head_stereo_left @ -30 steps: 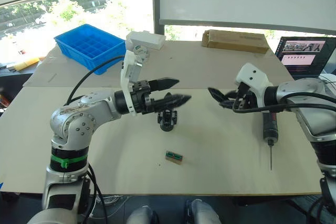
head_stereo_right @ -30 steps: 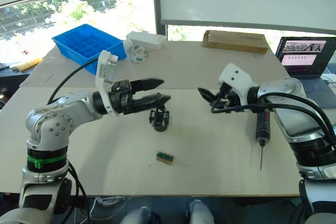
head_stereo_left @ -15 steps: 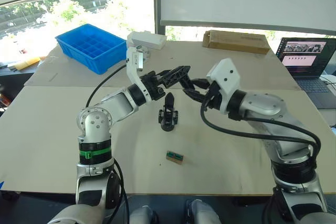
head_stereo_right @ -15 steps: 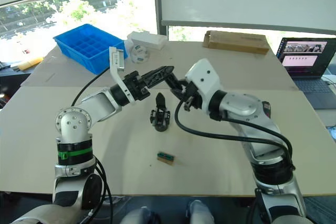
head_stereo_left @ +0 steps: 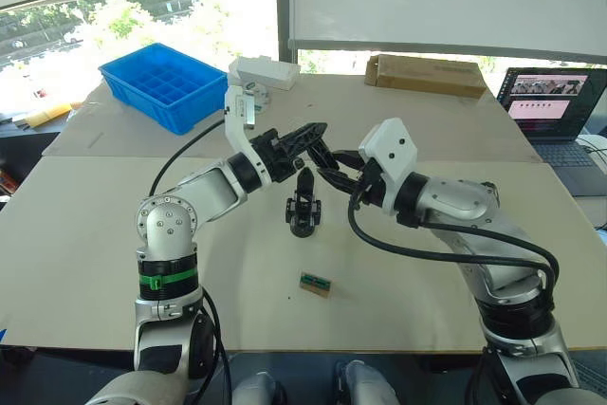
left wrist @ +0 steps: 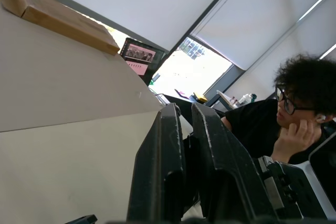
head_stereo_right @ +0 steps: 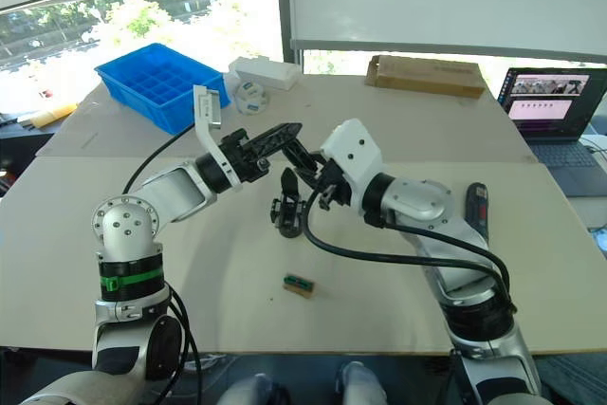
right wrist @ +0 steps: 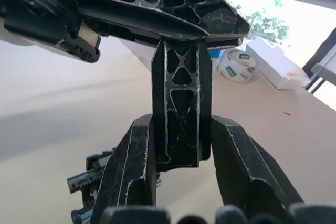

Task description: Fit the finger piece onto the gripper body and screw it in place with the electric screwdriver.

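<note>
The arms have swung together above the desk. The left gripper (head_stereo_left: 316, 130) and right gripper (head_stereo_left: 327, 160) both have fingers clamped on the finger piece (right wrist: 181, 114) — just above the gripper body (head_stereo_left: 303, 215) — so a handover looks under way.

My right arm covers most of the electric screwdriver (head_stereo_right: 477, 208) at 3 o'clock; the gripper body (right wrist: 92, 182) is in plain view.

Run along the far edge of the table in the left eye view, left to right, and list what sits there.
Blue tray → white box → cardboard box → laptop.
</note>
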You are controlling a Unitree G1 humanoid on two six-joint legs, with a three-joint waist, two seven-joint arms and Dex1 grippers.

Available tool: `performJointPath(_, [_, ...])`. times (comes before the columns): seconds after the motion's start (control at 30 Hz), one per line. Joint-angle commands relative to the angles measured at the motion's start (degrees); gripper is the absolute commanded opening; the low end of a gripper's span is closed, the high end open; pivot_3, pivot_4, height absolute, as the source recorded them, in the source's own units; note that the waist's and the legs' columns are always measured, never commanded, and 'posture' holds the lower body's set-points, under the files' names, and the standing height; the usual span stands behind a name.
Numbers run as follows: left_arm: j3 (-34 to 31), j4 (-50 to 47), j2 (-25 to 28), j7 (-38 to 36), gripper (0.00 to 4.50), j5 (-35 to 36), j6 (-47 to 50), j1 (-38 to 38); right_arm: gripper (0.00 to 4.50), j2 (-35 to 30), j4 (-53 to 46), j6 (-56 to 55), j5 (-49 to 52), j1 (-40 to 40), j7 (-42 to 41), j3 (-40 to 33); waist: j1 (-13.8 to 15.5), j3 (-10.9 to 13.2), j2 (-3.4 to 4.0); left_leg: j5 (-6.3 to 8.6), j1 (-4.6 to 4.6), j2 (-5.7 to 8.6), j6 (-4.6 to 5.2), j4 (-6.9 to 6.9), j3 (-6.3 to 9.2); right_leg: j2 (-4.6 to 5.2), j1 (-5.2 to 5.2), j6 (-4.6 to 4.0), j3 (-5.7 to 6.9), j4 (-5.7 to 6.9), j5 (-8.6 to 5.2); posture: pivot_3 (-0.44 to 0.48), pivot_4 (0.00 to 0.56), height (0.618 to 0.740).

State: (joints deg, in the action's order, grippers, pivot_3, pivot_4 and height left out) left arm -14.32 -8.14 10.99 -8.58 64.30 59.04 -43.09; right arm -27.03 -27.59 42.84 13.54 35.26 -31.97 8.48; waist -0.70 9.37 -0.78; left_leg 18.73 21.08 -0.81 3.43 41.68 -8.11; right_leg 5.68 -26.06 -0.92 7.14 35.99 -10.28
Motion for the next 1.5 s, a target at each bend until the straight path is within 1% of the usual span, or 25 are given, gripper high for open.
performJointPath(0.03, [-0.36, -2.33, 1.04, -0.84, 0.0, 1.78, -0.44, -1.62, 1.1, 0.16, -1.46, -3.2, -1.51, 0.02, 1.67, -1.15, 0.0, 0.0, 0.0, 0.0, 0.0, 0.0, 0.0, 0.0, 0.0, -0.01, 0.0, 0.0, 0.0, 0.0, 0.0, 0.0, 0.15, 0.738])
performJointPath(0.1, [-0.24, -2.65, 1.19, -0.75, 0.0, 2.43, -0.31, -1.98, 1.1, 0.18, -1.69, -3.7, -1.78, -0.12, 1.75, -1.45, -0.01, 0.0, 0.0, 0.0, -0.01, -0.01, 0.0, 0.0, 0.0, -0.02, 0.0, 0.0, -0.01, -0.01, 0.0, 0.0, 0.15, 0.738])
performJointPath(0.13, [-0.02, -2.6, 1.45, -1.07, 0.0, 2.4, -0.33, -2.25, 1.6, 0.39, -2.01, -3.29, -1.35, -0.19, 1.82, -2.02, -0.01, 0.0, 0.0, 0.0, -0.02, -0.01, 0.0, 0.0, -0.01, -0.02, 0.0, 0.0, -0.01, -0.01, 0.0, 0.0, 0.15, 0.738])
performJointPath(0.17, [0.77, -2.23, 2.5, -2.95, 0.0, 1.6, -0.36, -2.76, 2.16, 0.46, -2.79, -2.14, -0.11, -0.1, 1.51, -3.01, -0.01, 0.0, 0.0, 0.0, -0.02, -0.01, 0.0, 0.0, -0.01, -0.02, 0.0, 0.0, -0.01, -0.01, 0.0, 0.0, 0.15, 0.738])
performJointPath(0.2, [2.13, -1.82, 3.77, -5.77, 0.0, 0.25, -0.7, -3.23, 2.42, 0.24, -3.62, -0.89, 1.42, 0.04, 0.88, -4.13, -0.01, 0.0, 0.0, 0.0, -0.02, -0.01, 0.0, 0.0, -0.01, -0.02, 0.0, 0.0, -0.01, -0.01, 0.0, 0.0, 0.15, 0.738])
performJointPath(0.23, [4.12, -1.59, 5.38, -9.71, 0.0, -1.51, -1.4, -3.52, 2.82, 0.27, -4.4, 1.02, 3.92, 0.38, -0.01, -5.67, -0.02, 0.0, 0.0, 0.0, -0.01, 0.0, 0.0, 0.0, -0.02, -0.02, -0.01, 0.0, -0.01, -0.01, 0.0, 0.0, 0.15, 0.738])
performJointPath(0.3, [8.54, -1.11, 8.87, -19.35, 0.0, -4.73, -3.29, -3.68, 3.52, 1.26, -5.42, 6.91, 12.2, 1.81, -1.67, -10.37, -0.04, 0.0, 0.0, 0.0, -0.01, 0.0, 0.0, -0.01, -0.03, -0.04, -0.02, 0.0, 0.0, 0.03, 0.0, 0.0, 0.15, 0.738])
performJointPath(0.33, [10.94, 0.23, 11.61, -26.08, 0.0, -6.34, -4.18, -4.7, 3.83, 0.04, -5.23, 11.15, 18.48, 3.11, -4.5, -13.35, -0.06, 0.0, 0.0, 0.0, -0.01, 0.0, 0.0, -0.02, -0.04, -0.06, -0.02, 0.0, 0.01, 0.04, 0.0, 0.0, 0.15, 0.738])
performJointPath(0.43, [15.95, 3.91, 17.41, -40.16, 0.0, -10.84, -6.99, -7.84, 3.83, -5.18, -3.77, 19.34, 31.1, 5.48, -10.94, -18.93, 0.01, 0.01, 0.02, 0.0, 0.02, 0.01, 0.0, -0.02, -0.04, -0.1, -0.02, -0.04, 0.07, 0.03, 0.02, 0.0, 0.15, 0.738])
performJointPath(0.5, [18.59, 6.05, 21.24, -49.19, 0.0, -12.86, -7.64, -9.74, 3.83, -8.94, -0.65, 24.78, 37.38, 7.08, -13.59, -21.17, -0.09, 0.01, 0.02, 0.0, 0.03, 0.0, 0.0, -0.04, -0.04, -0.13, -0.02, -0.04, 0.05, -0.07, 0.02, 0.0, 0.15, 0.738])
performJointPath(0.53, [19.84, 6.95, 23.21, -54.0, 0.0, -13.4, -7.55, -10.65, 3.83, -10.03, 2.54, 28.62, 40.7, 8.82, -14.04, -22.16, -0.11, 0.01, 0.02, 0.0, 0.01, -0.01, 0.0, -0.07, -0.04, -0.14, -0.02, -0.04, 0.01, -0.09, 0.01, 0.0, 0.15, 0.738])
performJointPath(0.6, [21.2, 8.37, 25.04, -59.84, 0.0, -14.01, -7.3, -12.15, 3.83, -11.69, 6.39, 33.55, 45.51, 10.96, -14.98, -22.51, -0.44, 0.01, 0.02, 0.0, -0.01, -0.03, 0.0, -0.09, -0.09, -0.15, -0.05, -0.06, -0.03, -0.1, 0.01, 0.0, 0.15, 0.738])
performJointPath(0.67, [21.76, 9.43, 25.15, -62.72, 0.0, -14.52, -7.01, -13.44, 3.83, -13.56, 7.41, 35.65, 48.38, 11.58, -17.13, -21.22, -0.27, 0.01, 0.02, 0.0, -0.01, -0.05, 0.0, -0.09, -0.09, -0.14, -0.07, -0.07, -0.05, -0.12, 0.0, 0.0, 0.15, 0.738])
performJointPath(0.77, [22.1, 10.74, 24.35, -64.79, 0.0, -15.86, -7.19, -14.37, 3.83, -14.45, 6.9, 34.69, 49.13, 11.55, -18.67, -18.58, -0.15, 0.01, 0.02, 0.0, 0.0, -0.07, 0.0, -0.08, -0.08, -0.13, -0.09, -0.09, -0.06, -0.12, -0.01, 0.0, 0.15, 0.738])
performJointPath(0.87, [21.5, 11.76, 23.1, -65.26, 0.0, -16.14, -6.79, -14.48, 3.83, -11.74, 6.93, 33.75, 47.7, 12.15, -15.78, -15.29, -0.18, 0.01, 0.02, 0.0, 0.0, -0.05, 0.0, -0.06, -0.09, -0.08, -0.09, -0.08, -0.1, -0.09, 0.0, 0.0, 0.15, 0.738])
performJointPath(0.97, [21.41, 11.47, 22.64, -65.84, 0.0, -16.98, -6.88, -13.97, 3.83, -9.71, 7.9, 32.9, 46.54, 13.11, -13.5, -13.71, -0.13, 0.01, 0.02, 0.0, 0.03, -0.05, 0.0, -0.03, -0.08, -0.06, -0.1, -0.08, -0.08, -0.06, 0.0, 0.0, 0.15, 0.738])
performJointPath(1.03, [21.25, 11.14, 22.46, -66.03, 0.0, -17.18, -6.54, -13.73, 3.31, -8.59, 8.55, 32.63, 46.02, 13.8, -12.24, -13.19, -0.11, 0.01, 0.02, 0.0, 0.04, -0.04, 0.0, -0.03, -0.08, -0.05, -0.11, -0.08, -0.07, -0.02, 0.0, 0.0, 0.15, 0.738])
performJointPath(1.17, [21.17, 11.2, 22.51, -66.53, 0.0, -17.72, -6.79, -13.68, 1.96, -7.64, 8.78, 31.76, 45.3, 15.11, -11.42, -12.28, -0.05, 0.01, 0.02, 0.0, 0.05, -0.05, 0.0, -0.03, -0.06, -0.05, -0.11, -0.08, -0.05, -0.01, 0.0, 0.0, 0.15, 0.738])
performJointPath(1.5, [20.0, 12.66, 21.44, -66.33, 0.0, -19.0, -6.73, -14.04, 1.96, -6.53, 8.69, 30.64, 44.42, 16.06, -10.4, -10.71, -0.05, 0.01, 0.02, 0.0, 0.07, -0.05, 0.0, -0.03, -0.05, -0.05, -0.11, -0.07, -0.04, -0.01, 0.0, 0.0, 0.15, 0.738])
